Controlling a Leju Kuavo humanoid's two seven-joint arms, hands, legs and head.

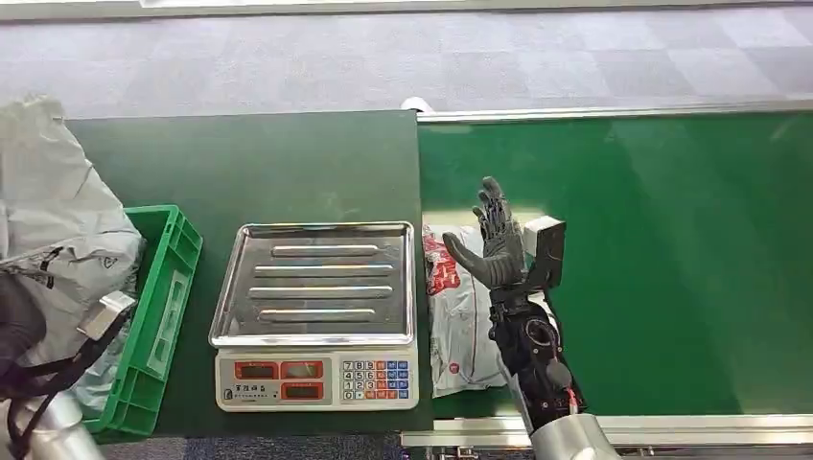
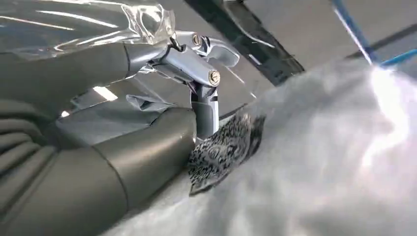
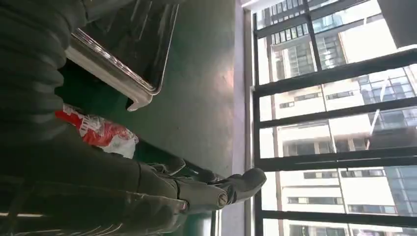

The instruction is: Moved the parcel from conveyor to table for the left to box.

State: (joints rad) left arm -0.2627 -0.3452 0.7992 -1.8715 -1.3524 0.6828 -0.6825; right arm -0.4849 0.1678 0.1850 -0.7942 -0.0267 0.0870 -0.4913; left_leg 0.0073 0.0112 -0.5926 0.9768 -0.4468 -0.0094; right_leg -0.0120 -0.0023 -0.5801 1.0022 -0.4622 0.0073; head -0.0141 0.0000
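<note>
A white parcel with red print point(image 1: 458, 316) lies flat at the left edge of the green conveyor point(image 1: 671, 259), right beside the scale. My right hand point(image 1: 496, 244) is raised just above it, fingers spread and pointing up, holding nothing. The right wrist view shows the parcel point(image 3: 98, 132) below the hand point(image 3: 196, 191). At the far left my left hand point(image 1: 17, 331) grips a large grey plastic bag point(image 1: 58, 211) over the green crate point(image 1: 168, 287). In the left wrist view the thumb and fingers point(image 2: 123, 147) pinch a fold of the bag's point(image 2: 319, 162) film.
An electronic scale with a steel tray point(image 1: 316, 287) stands on the dark green table point(image 1: 240, 163), between the crate and the conveyor. The tray's rim point(image 3: 118, 73) lies close to the parcel. Grey carpet runs beyond the table.
</note>
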